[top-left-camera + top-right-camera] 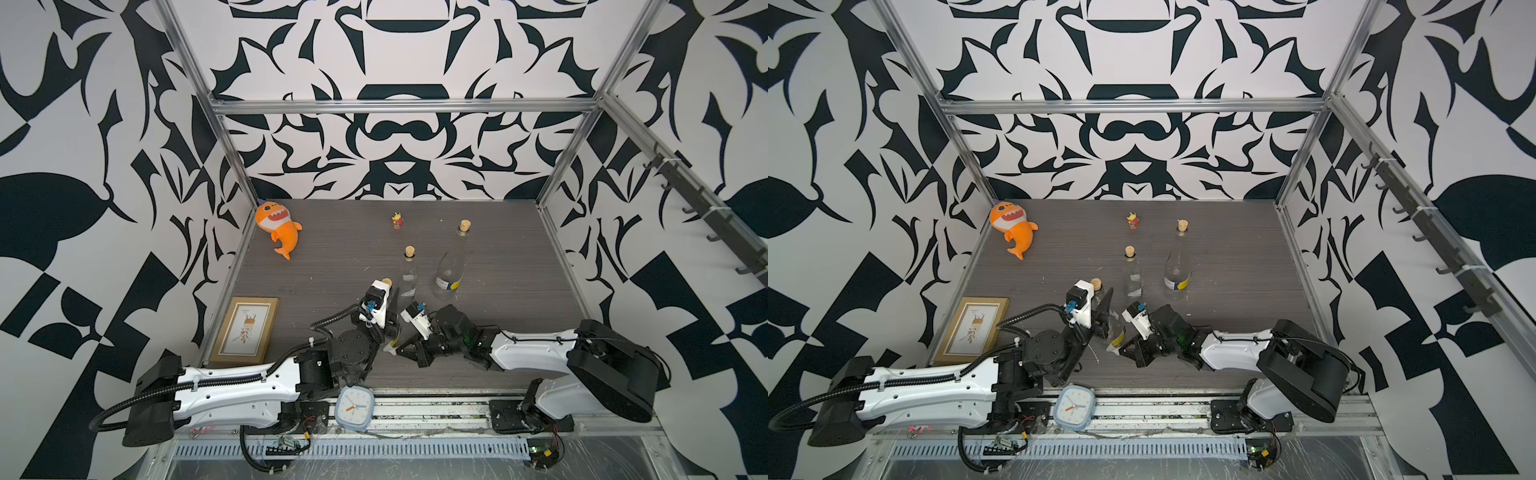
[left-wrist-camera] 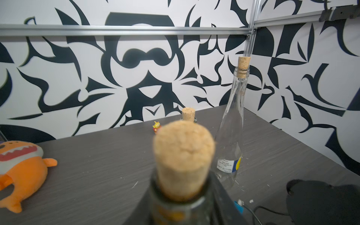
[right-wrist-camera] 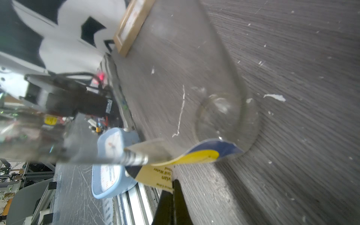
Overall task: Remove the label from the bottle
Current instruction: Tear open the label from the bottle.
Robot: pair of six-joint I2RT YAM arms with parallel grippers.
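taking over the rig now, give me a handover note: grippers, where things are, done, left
Left gripper: closed round the neck of the bottle, just below its cork; bottle tilted.
Right gripper: shut, pinching the label.
Done: one end of the label is peeled off the glass.
Left: its other end looks attached near the base; probably pull it until it comes free.
Behind: a smaller corked bottle and a taller labelled bottle, both upright, apart from both grippers.
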